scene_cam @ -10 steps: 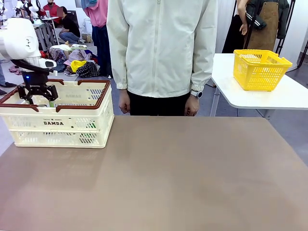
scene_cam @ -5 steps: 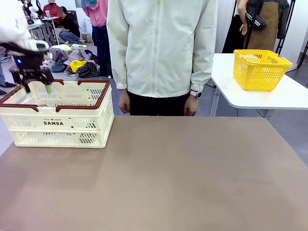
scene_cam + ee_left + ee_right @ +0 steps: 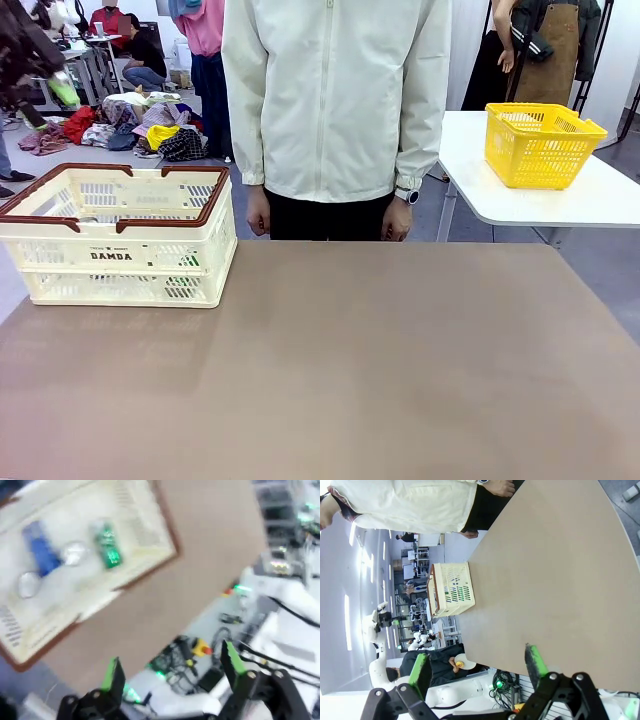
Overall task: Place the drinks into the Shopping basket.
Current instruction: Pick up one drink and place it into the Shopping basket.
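The cream Shopping basket (image 3: 120, 236) with its brown rim stands at the table's far left. Seen from above in the left wrist view, the basket (image 3: 145, 515) holds the drinks: a blue can (image 3: 42, 555) and a green can (image 3: 107, 547) lying down, with two silver tops (image 3: 75, 555) beside them. My left gripper (image 3: 48, 100) hangs blurred above and left of the basket, open and empty (image 3: 172, 672). My right gripper (image 3: 477, 667) is open too, with nothing between its fingers, off the table's near edge, and the basket (image 3: 452, 590) lies far from it.
A person in a pale jacket (image 3: 335, 100) stands at the far edge, hands (image 3: 398, 220) down at their sides. A yellow basket (image 3: 540, 143) sits on a white side table (image 3: 600, 200) at the back right. The brown tabletop (image 3: 380, 360) stretches bare right of the basket.
My left gripper was down inside the Shopping basket; it has risen out, open, and swung up and to the left. The person and baskets have not moved.
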